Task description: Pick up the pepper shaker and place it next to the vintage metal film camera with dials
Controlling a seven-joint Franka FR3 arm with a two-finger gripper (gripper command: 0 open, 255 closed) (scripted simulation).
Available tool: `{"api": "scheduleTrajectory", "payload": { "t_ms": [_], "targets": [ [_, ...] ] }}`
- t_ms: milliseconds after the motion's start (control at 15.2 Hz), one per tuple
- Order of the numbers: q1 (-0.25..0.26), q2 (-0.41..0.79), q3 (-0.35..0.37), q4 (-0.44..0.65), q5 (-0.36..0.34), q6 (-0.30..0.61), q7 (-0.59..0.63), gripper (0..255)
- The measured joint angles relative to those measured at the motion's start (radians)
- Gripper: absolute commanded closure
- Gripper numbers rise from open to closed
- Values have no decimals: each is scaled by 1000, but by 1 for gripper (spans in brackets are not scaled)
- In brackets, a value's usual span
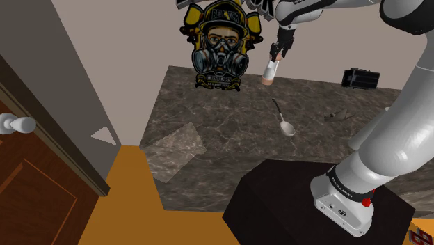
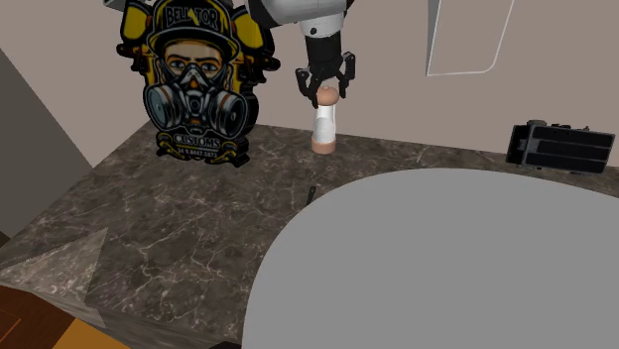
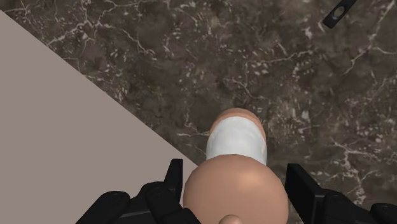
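I see dark marble counter (image 1: 209, 118), gas-mask sign (image 1: 221, 45) at the back wall, black camera (image 1: 361, 78) well apart from the shaker, gripper (image 2: 325, 93) open around the top of the upright shaker (image 2: 323, 127) beside the sign, spoon (image 1: 284, 120) on the counter

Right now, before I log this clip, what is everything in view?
pepper shaker: 1, tan with a white band, by the back wall, its top between the open fingers
film camera: 1, black, on the counter by the wall, second exterior view's right
spoon: 1, grey, mid-counter
small piece: 1, dark grey, on the counter, shoulder view's right of the spoon
gas-mask sign: 1, yellow and black, upright at the wall
counter: 1, dark marbled
door: 1, brown, white knob, shoulder view's left
stand: 1, black, shoulder view's lower right
arm: 1, white
gripper: 1, black, open around the pepper shaker's top
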Motion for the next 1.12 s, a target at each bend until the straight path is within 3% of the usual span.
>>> {"api": "scheduleTrajectory", "payload": {
  "t_ms": [594,1122],
  "targets": [
    [0,0,0,0,0,0,0,255],
    [2,-32,-1,49,-2,-82,-7,255]
  ]
}}
